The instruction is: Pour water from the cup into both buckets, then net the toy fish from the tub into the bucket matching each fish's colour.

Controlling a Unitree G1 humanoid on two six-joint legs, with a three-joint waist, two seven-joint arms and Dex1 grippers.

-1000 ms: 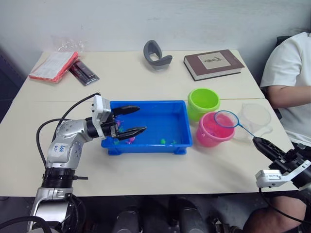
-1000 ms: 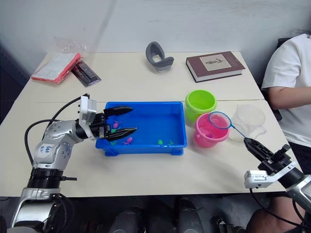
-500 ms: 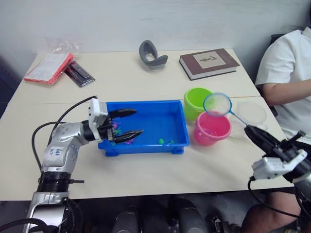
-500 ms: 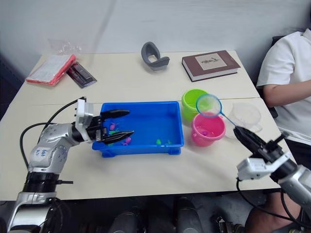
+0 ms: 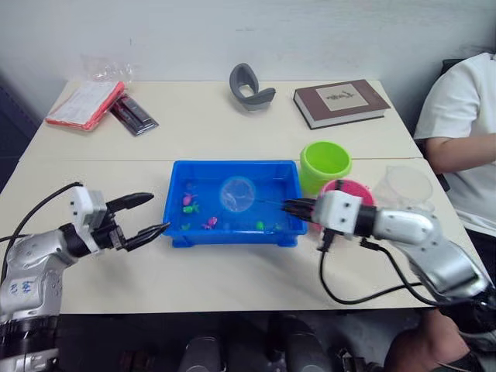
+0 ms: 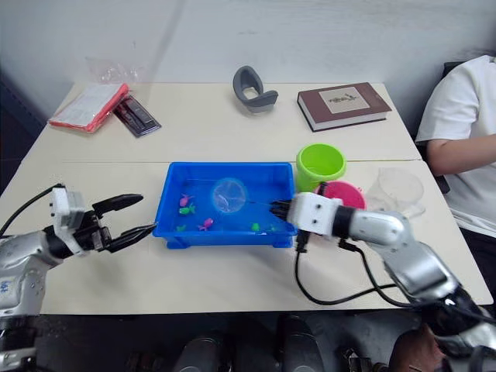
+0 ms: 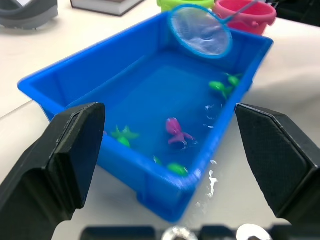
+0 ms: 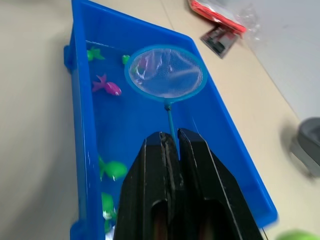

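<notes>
The blue tub (image 5: 177, 203) sits mid-table with water and several toy fish, among them a magenta one (image 7: 175, 131) and a green one (image 7: 220, 87). My right gripper (image 5: 287, 207) is shut on the thin handle of the net (image 5: 238, 194). It holds the blue-rimmed hoop over the tub's middle. To the left of the tub, and apart from it, my left gripper (image 5: 159, 212) stands open and empty. The lime green bucket (image 5: 325, 164) and the pink bucket (image 5: 358, 187) stand right of the tub, the pink one partly behind my right wrist. The clear cup (image 5: 404, 187) stands further right.
A brown book (image 5: 341, 101), a grey curved object (image 5: 250, 87), a red packet (image 5: 84, 105) and dark packets (image 5: 133, 115) lie along the far side of the table. A person in a white shirt (image 5: 463, 116) sits at the right edge.
My right gripper swung the net from above the pink bucket leftwards to over the tub. My left gripper drew back out of the tub to its left, still open.
</notes>
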